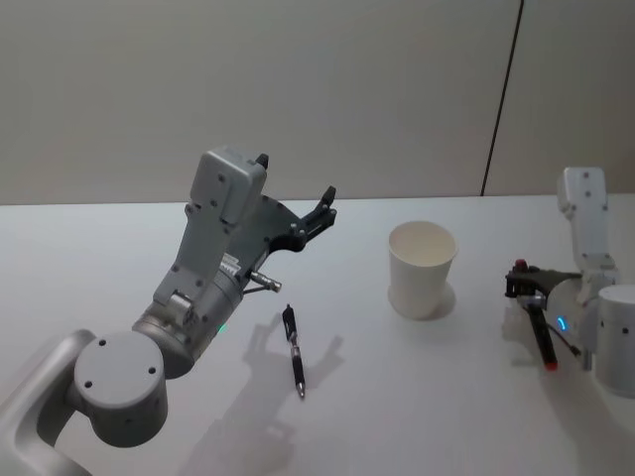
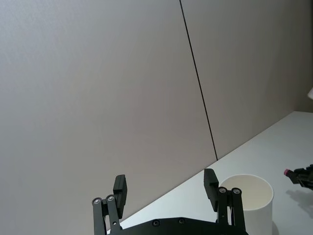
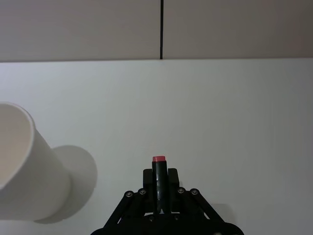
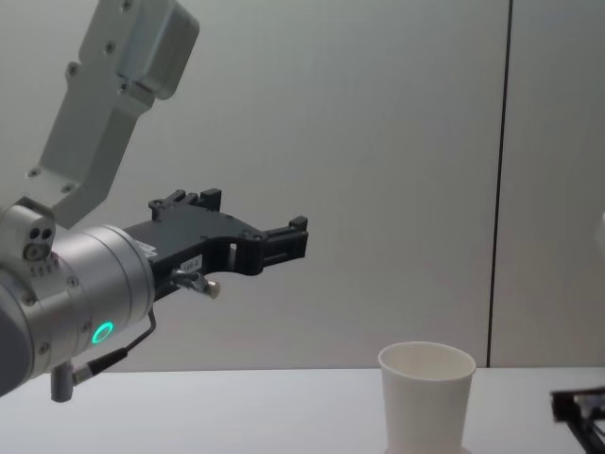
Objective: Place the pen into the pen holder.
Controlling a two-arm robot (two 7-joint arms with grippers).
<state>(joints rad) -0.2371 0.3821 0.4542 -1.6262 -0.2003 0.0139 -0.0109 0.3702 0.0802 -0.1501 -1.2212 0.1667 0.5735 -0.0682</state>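
A white paper cup, the pen holder (image 1: 422,269) (image 4: 425,393) (image 3: 24,166) (image 2: 250,199), stands upright on the white table. My right gripper (image 1: 526,290) (image 3: 159,182) sits low to the right of it, shut on a black pen with a red end (image 1: 542,337) (image 3: 158,169). Another black pen (image 1: 294,350) lies flat on the table, left of the cup and in front of it. My left gripper (image 1: 298,178) (image 2: 165,185) (image 4: 255,214) is raised above the table, left of the cup, open with nothing between its fingers.
The white table (image 1: 417,416) ends at a grey wall with a dark vertical seam (image 1: 501,99). The left arm's elbow joint (image 1: 117,389) fills the near left corner. Shadows of the arm fall on the table around the lying pen.
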